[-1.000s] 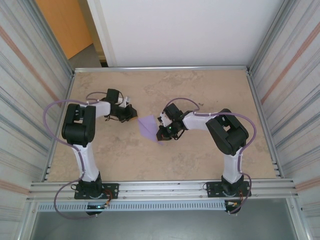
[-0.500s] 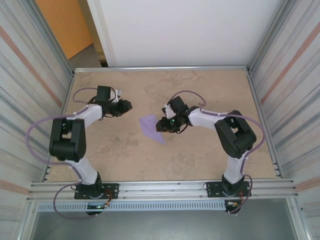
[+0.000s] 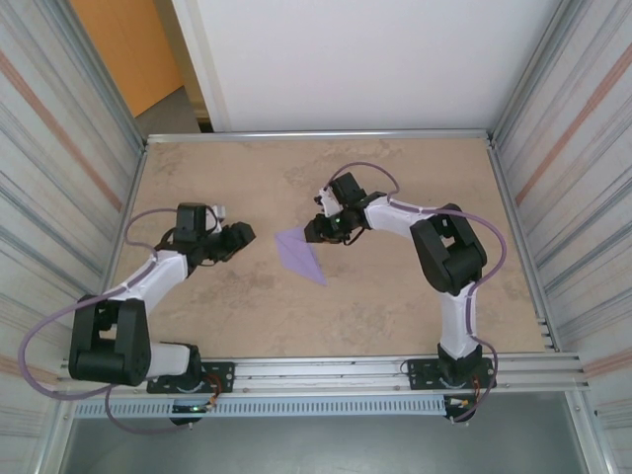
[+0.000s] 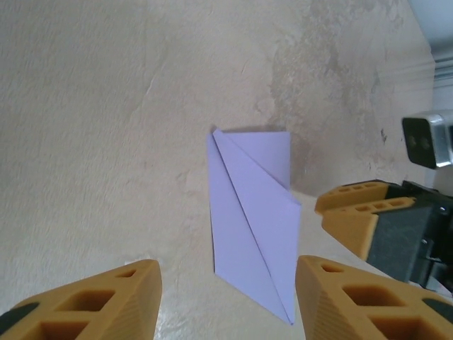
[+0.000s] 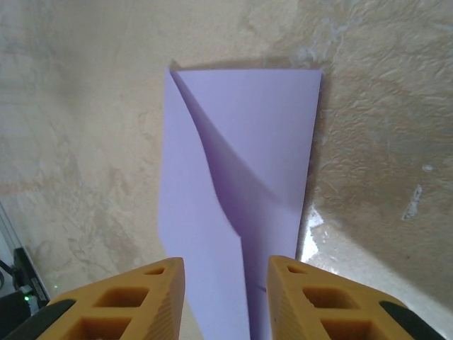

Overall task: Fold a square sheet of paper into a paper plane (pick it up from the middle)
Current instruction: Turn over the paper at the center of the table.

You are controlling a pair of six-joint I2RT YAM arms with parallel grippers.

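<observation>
The lavender paper plane (image 3: 299, 255) lies flat on the table as a narrow pointed dart with a diagonal crease, its tip toward the near edge. My left gripper (image 3: 243, 235) stands open a short way to its left, apart from it. The left wrist view has the paper plane (image 4: 251, 212) ahead of my open left gripper (image 4: 228, 275). My right gripper (image 3: 314, 229) is open at the dart's far right corner. Seen from the right wrist, the paper plane (image 5: 241, 170) runs under my right gripper (image 5: 225, 273), with its fingers (image 5: 141, 297) apart on either side and one flap bowed up.
The beige table (image 3: 415, 306) is framed by a metal rail (image 3: 316, 367) at the near edge and corrugated walls (image 3: 568, 197) on both sides. The right gripper's finger (image 4: 354, 212) juts into the left wrist view beside the paper.
Both grippers have opened and the paper now lies free on the table. The left arm pulled back to the left and nearer. The right gripper shifted up to the paper's far corner.
</observation>
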